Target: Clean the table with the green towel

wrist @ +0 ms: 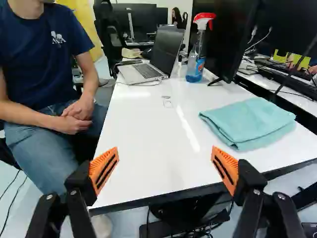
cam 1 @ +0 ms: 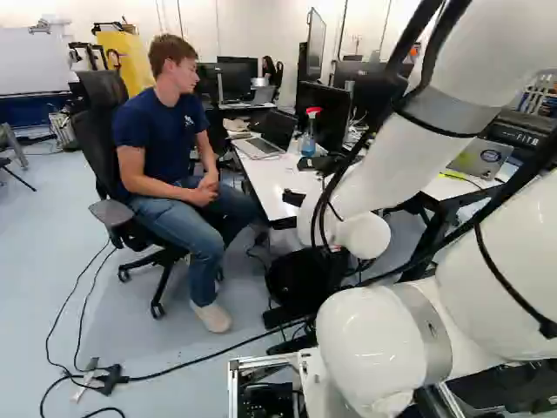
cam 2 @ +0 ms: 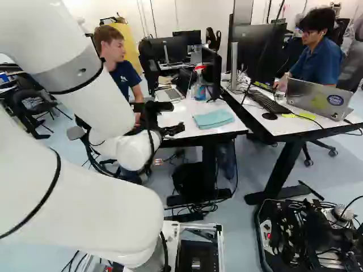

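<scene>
In the right base view my gripper [cam 2: 177, 118] is at the near edge of the white table [cam 2: 195, 132], left of the folded blue-green towel [cam 2: 213, 118]. The wrist view shows the gripper [wrist: 165, 167] open, its orange-padded fingers wide apart and nothing between them. Ahead of it lies the white tabletop [wrist: 148, 144]. The towel [wrist: 247, 121] rests flat near the table's front edge, beyond the finger on its side and apart from it. My arm hides the towel in the left base view.
On the table, farther back, stand an open laptop [wrist: 143, 72], a spray bottle [wrist: 196, 54] with blue liquid and a dark monitor [wrist: 232, 39]. A person [cam 1: 178, 148] sits close beside the table. Another desk [cam 2: 283, 127] with a laptop stands to the right.
</scene>
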### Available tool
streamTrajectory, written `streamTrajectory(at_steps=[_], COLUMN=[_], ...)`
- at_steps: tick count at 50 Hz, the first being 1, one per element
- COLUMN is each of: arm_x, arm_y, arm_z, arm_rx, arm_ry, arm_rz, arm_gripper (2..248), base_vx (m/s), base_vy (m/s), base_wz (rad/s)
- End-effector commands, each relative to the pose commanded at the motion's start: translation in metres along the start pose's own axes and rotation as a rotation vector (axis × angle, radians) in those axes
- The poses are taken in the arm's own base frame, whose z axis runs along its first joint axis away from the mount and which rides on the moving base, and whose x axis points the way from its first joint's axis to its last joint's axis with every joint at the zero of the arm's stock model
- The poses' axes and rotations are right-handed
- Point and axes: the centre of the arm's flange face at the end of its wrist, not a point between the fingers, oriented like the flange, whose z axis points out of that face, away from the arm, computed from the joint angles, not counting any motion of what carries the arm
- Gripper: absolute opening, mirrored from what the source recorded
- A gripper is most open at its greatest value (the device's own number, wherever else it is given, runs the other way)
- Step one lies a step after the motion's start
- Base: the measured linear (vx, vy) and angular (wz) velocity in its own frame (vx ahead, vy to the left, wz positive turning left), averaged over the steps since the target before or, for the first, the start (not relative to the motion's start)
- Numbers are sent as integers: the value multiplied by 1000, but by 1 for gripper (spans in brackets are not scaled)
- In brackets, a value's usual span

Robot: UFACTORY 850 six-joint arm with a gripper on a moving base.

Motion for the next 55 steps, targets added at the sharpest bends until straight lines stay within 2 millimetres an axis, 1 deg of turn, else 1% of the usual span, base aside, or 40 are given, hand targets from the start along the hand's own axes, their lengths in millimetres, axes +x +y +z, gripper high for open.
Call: streamTrajectory(at_steps=[1,55], arm_x=[8,97], arm_y=[1,20], arm_z=[7,83], arm_rx=[-5,-50], arm_ry=[11,130], arm_rz=[2,14], arm_gripper=[247,247], base_vx=[0,0], base_vy=[0,0], base_wz=[0,0])
